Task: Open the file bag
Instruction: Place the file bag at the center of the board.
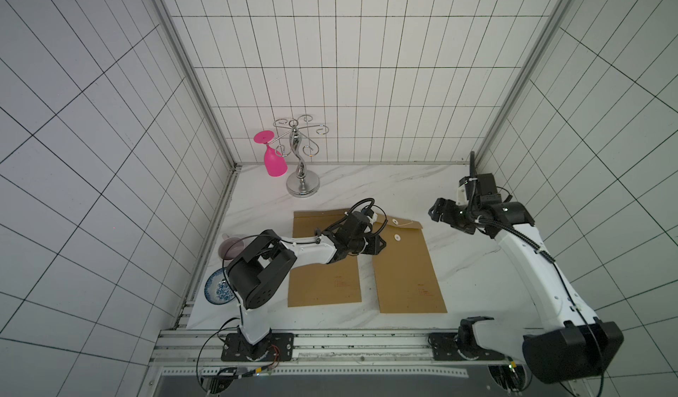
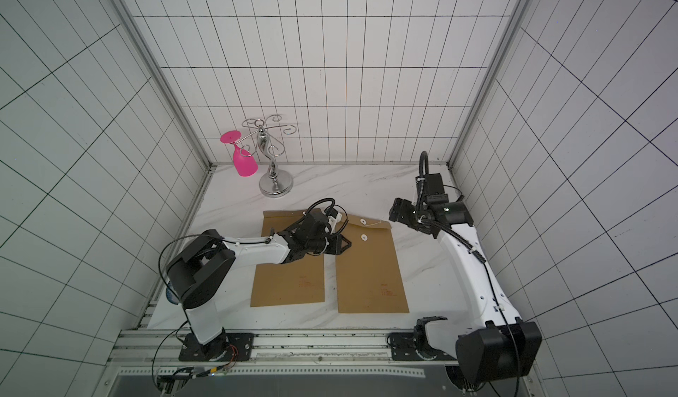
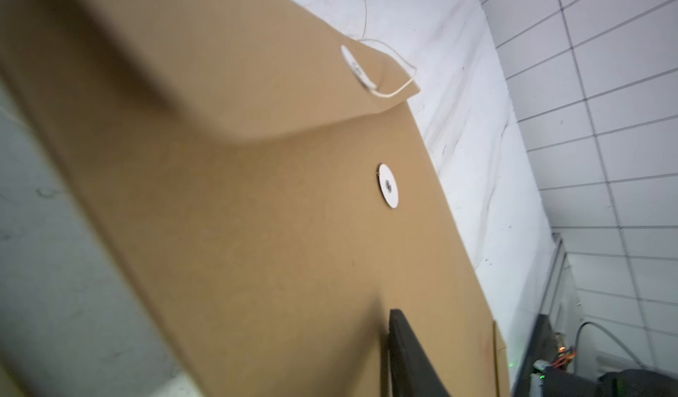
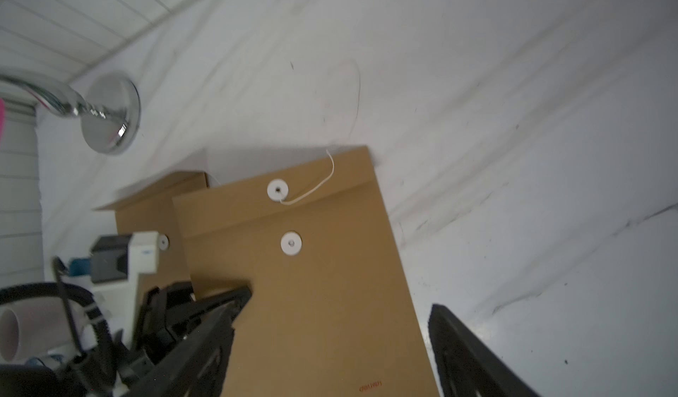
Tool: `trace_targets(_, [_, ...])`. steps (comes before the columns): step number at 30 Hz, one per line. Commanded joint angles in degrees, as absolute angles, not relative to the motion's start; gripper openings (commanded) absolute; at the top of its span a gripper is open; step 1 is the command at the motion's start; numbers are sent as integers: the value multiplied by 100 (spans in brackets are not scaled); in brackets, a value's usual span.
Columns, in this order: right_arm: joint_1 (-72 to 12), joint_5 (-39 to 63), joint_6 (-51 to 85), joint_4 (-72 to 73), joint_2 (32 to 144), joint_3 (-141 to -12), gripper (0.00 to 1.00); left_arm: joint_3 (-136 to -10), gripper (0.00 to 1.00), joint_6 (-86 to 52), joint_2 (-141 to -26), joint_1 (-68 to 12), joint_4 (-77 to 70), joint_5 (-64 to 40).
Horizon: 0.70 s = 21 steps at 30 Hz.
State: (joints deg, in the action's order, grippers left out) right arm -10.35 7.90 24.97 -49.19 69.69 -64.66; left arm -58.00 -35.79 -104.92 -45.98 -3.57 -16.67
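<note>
Seeing left fingers (image 3: 407, 347) at file bag (image 1: 407, 274) edge, gap unclear; right fingers (image 4: 469, 358) wide, empty. Flap (image 3: 279, 94) only half-lifted: unheld it may flop shut, loose string (image 4: 323, 186) could snag.

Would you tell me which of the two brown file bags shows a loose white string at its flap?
The file bag nearer the right arm: its string trails loose from the flap's disc. The other bag shows none.
</note>
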Motion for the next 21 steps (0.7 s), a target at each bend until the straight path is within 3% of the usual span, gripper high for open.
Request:
trace_targets(1, [-1321, 788, 2647, -4531, 6884, -5596, 83, -5896, 59, -3412, -10450, -4477, -135, -1442])
trace_targets(6, [-1366, 971, 2716, -4004, 6946, -4738, 79, -6014, 66, -3268, -10191, -4177, 403, -1165])
trace_targets(8, [-1362, 993, 2711, -3876, 7049, -4615, 77, -6046, 75, -3120, -10016, -4112, 749, -898])
trace_targets(11, [-1372, 994, 2672, -3681, 7240, -4597, 75, -5928, 72, -3083, -9516, -4155, 1142, -171])
trace_targets(14, [-1376, 960, 2628, -3394, 7463, -4648, 74, -5737, 50, -3181, -9202, -4418, 1062, -100])
trace_targets(16, [-1386, 967, 2628, -3157, 7720, -4723, 67, -5717, 21, -3320, -9308, -4738, 977, -256])
trace_targets(17, [-1400, 968, 2628, -3053, 7851, -4756, 65, -5741, 12, -3391, -9413, -4890, 976, -284])
trace_targets(19, [-1437, 1005, 2596, -2859, 8140, -4863, 55, -5796, 2, -3522, -9697, -5199, 916, -293])
trace_targets(21, [-1497, 957, 2527, -2647, 8361, -4937, 41, -5814, 0, -3652, -9914, -5383, 863, -218])
